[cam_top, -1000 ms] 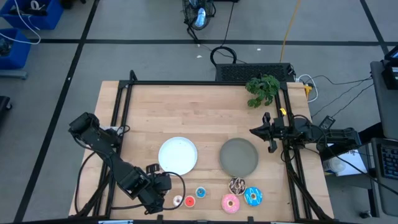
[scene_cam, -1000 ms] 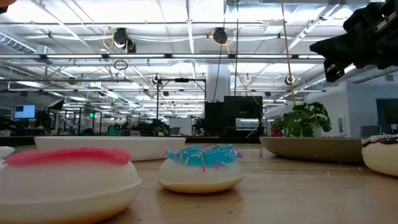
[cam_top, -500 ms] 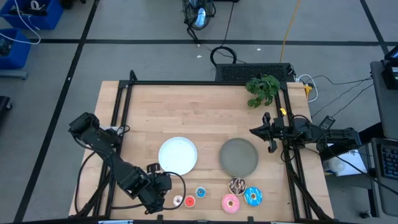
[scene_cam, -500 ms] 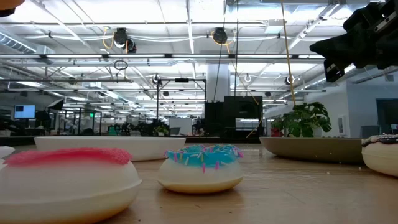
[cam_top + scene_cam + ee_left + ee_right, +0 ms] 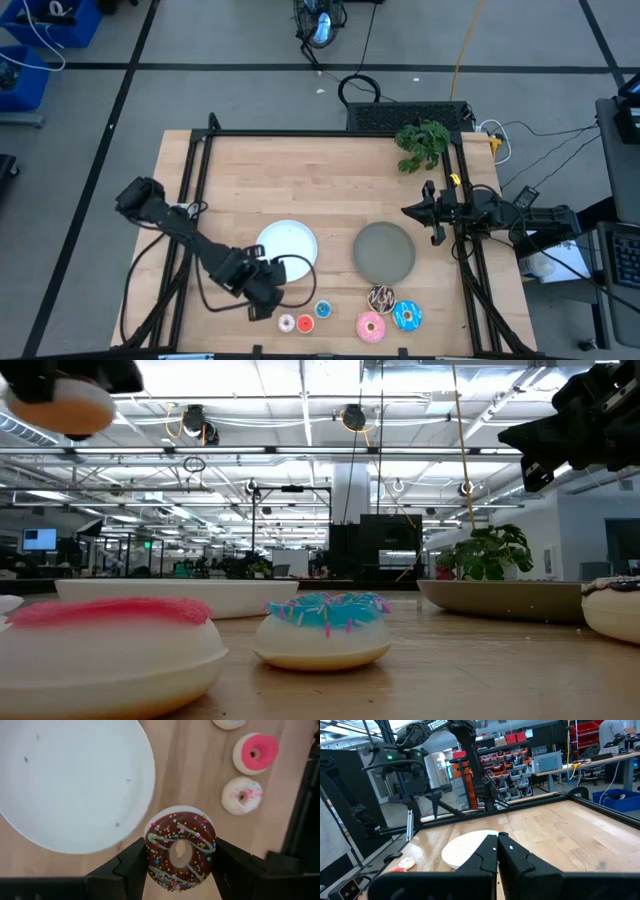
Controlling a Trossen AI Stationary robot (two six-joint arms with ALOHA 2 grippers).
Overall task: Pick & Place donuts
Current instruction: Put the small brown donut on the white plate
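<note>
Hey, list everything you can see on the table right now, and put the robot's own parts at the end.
White plate: one, white, mid table, left of the grey plate.
Grey plate: one, grey, right of the white plate.
Tiny donuts: three, pale with pink sprinkles, red, blue, by the near edge.
Larger donuts: three, dark brown drizzled, pink, blue, near edge by the grey plate.
Brown sprinkled donut: one, in the left claw.
Plant: one, green, far right corner.
Left claw: dark, gripping, beside the white plate.
Right claw: dark, shut, right side.
</note>
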